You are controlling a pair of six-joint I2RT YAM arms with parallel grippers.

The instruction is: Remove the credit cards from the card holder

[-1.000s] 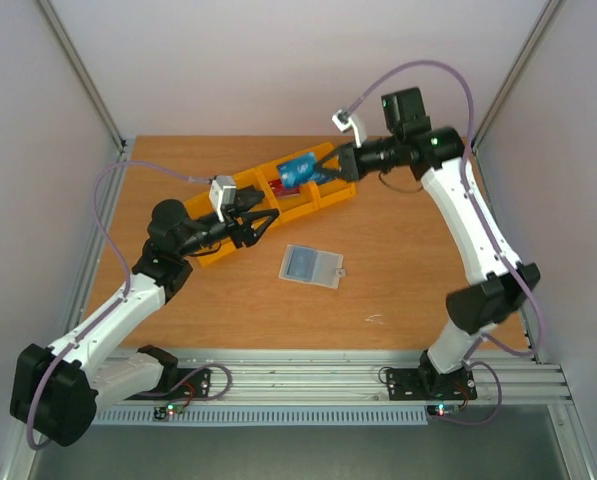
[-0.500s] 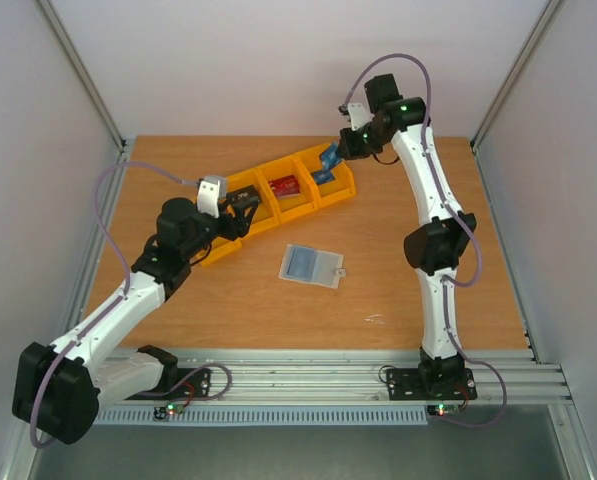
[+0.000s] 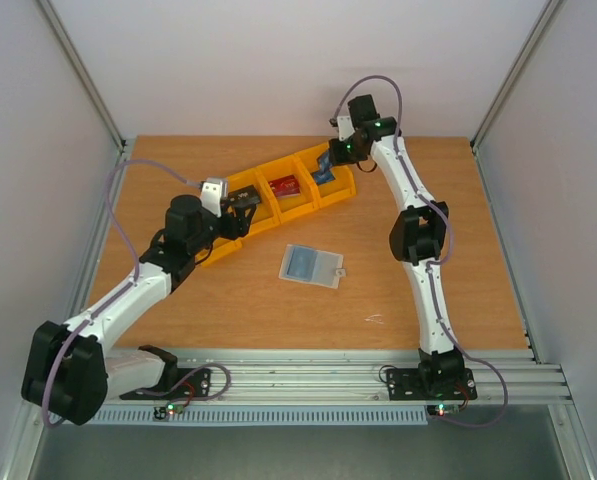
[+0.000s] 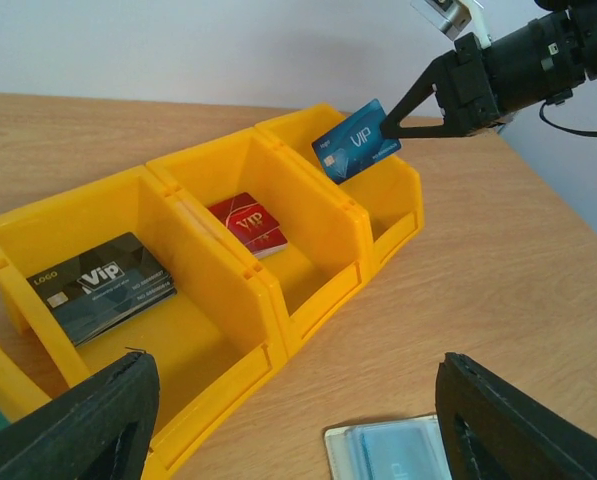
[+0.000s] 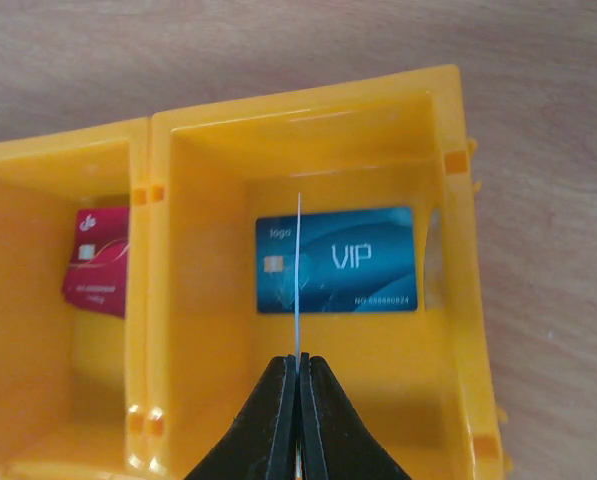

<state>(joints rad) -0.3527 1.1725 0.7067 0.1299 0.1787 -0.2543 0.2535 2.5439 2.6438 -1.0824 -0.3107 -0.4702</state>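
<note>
Bright, even overhead light in all 3 views; shadows on the counter (image 3: 228, 300) are faint, soft-edged. Mild sheen on the yellow bins (image 4: 313, 300). Near fingers (image 4: 68, 420) of the left end effector (image 4: 293, 400) look slightly soft.

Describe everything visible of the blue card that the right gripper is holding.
The blue card is a thin, stiff-looking plastic rectangle with white VIP lettering and a small chip. The right gripper, shut, pinches it near one short edge. It hangs tilted above the end compartment of the yellow bin row, apparently touching nothing else. The right wrist camera sees it edge-on, a pale line over a second blue VIP card lying flat on that compartment's floor.
</note>
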